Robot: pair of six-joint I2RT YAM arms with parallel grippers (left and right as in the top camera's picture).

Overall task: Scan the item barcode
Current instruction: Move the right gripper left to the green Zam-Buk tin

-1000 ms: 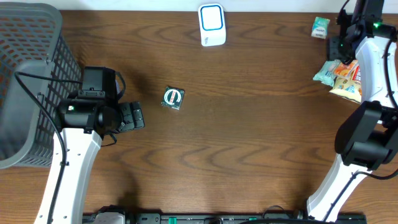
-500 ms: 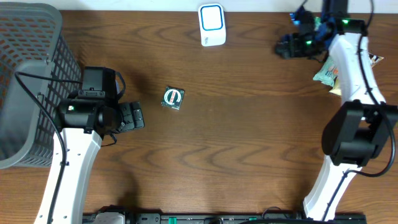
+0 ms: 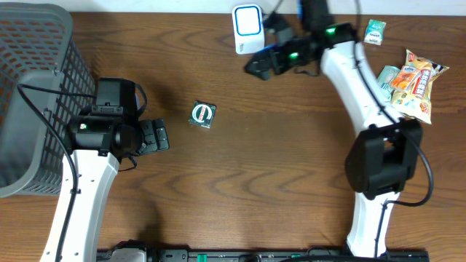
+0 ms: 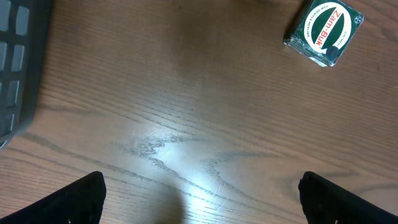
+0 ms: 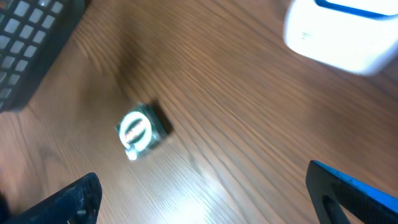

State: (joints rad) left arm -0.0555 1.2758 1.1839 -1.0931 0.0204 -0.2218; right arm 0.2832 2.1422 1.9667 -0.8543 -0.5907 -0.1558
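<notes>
Here, from overhead, we see the small square green tin with a red-and-white round label [image 3: 202,115] lying on the brown wooden tabletop [image 3: 277,175], left of centre. The left end effector [image 3: 156,136] is just left of the tin, not touching it. The right end effector [image 3: 255,65] hovers on the far side, just beside the white box-shaped scanner with a blue-framed window [image 3: 248,29] and well apart from the tin. A grey mesh plastic basket [image 3: 29,94] stands at the far left, and colourful snack packets [image 3: 411,80] lie at the far right.

In the left wrist view, the tin [image 4: 324,32] lies flat at the upper right. It is beyond the two black fingers [image 4: 81,199], which stand wide apart and hold nothing.

In the right wrist view, which is somewhat blurred, the tin [image 5: 140,132] lies on the wood left of centre. The fingers [image 5: 348,193], both black, one with a blue edge, are also spread wide and empty. The scanner [image 5: 342,31] is at the upper right and the basket [image 5: 31,37] at the upper left.
</notes>
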